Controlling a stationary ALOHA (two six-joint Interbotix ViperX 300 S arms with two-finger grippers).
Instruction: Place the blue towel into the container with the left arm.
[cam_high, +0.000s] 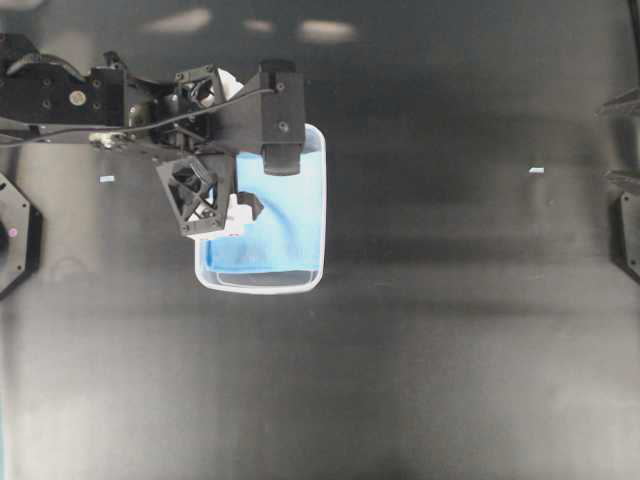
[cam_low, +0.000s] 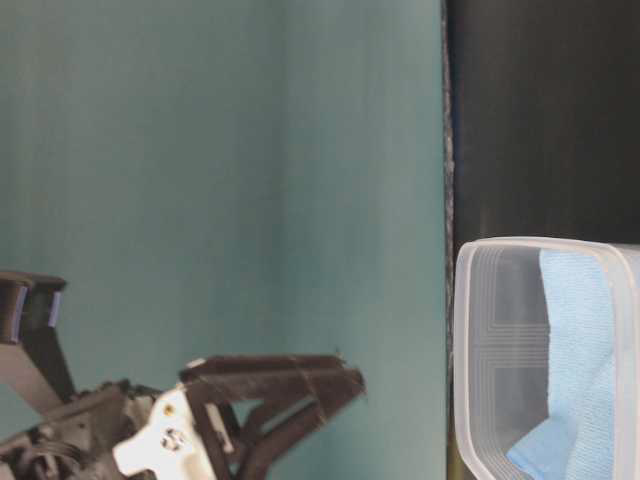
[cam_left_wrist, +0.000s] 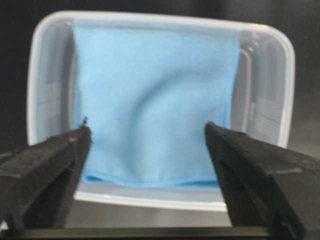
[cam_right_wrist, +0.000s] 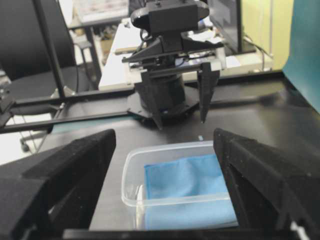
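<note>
The blue towel lies folded inside the clear container left of the table's middle. It also shows in the left wrist view, lying flat in the container. My left gripper hangs above the container, open and empty, with its jaws spread across the towel's width. My right gripper is open and empty, well back from the container and facing it. Only its fingertips show at the overhead view's right edge.
Small white scraps lie on the black table. Black arm bases sit at the left edge and the right edge. A teal backdrop stands along one side of the table.
</note>
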